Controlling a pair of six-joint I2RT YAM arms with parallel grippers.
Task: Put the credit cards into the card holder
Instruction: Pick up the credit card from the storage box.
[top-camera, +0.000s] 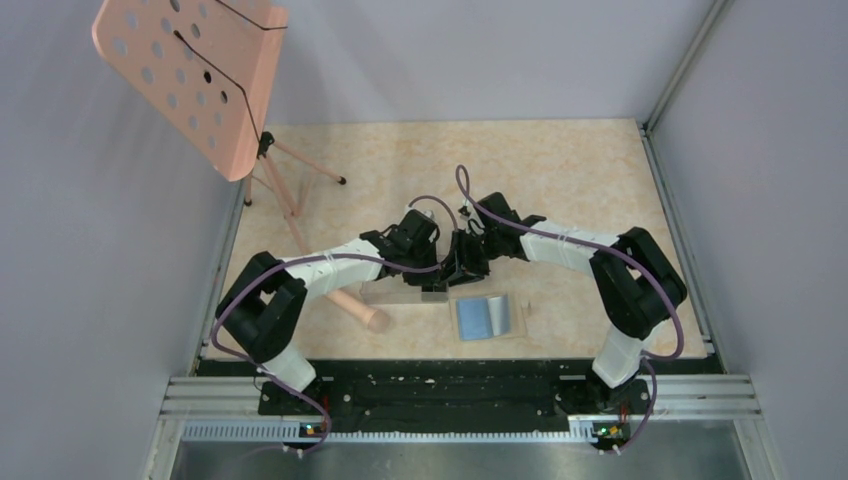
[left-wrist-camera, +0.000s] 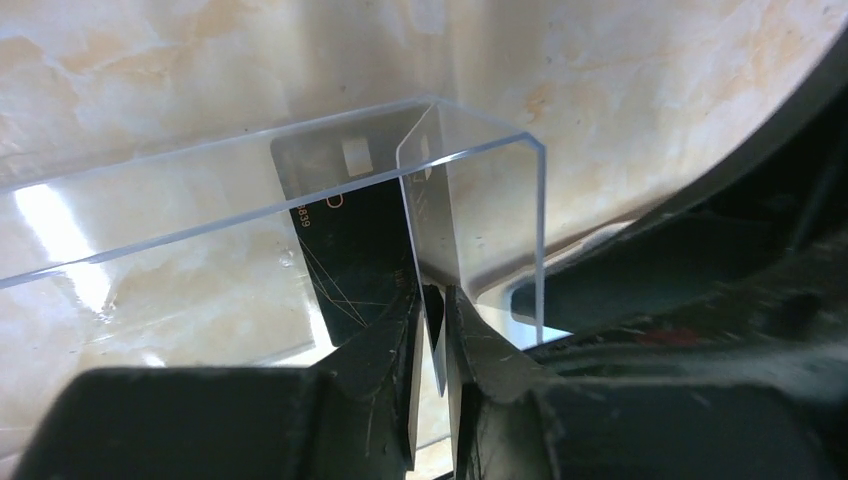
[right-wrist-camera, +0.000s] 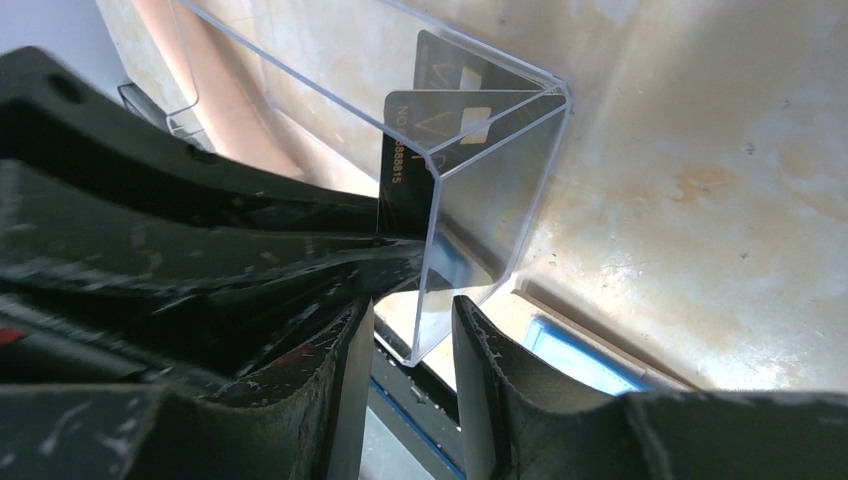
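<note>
A clear plastic box (top-camera: 402, 291) lies on the table with dark credit cards inside. In the left wrist view one black card (left-wrist-camera: 345, 240) leans in the box (left-wrist-camera: 200, 200), and my left gripper (left-wrist-camera: 432, 295) is closing on the edge of a second thin card (left-wrist-camera: 428, 190) standing upright. My right gripper (right-wrist-camera: 412, 310) is open, its fingers on either side of the box's end wall (right-wrist-camera: 480, 220); two cards (right-wrist-camera: 405, 190) show through it. Both grippers meet at the table's middle, the left gripper (top-camera: 437, 270) beside the right gripper (top-camera: 463, 266). The card holder (top-camera: 483, 317) lies flat, blue-grey face up, just in front of them.
A pink perforated music stand (top-camera: 190, 70) stands at the back left, its tripod legs (top-camera: 295, 190) on the table. A pink tube (top-camera: 352, 302) lies under the left arm beside the box. Grey walls close in the table on both sides.
</note>
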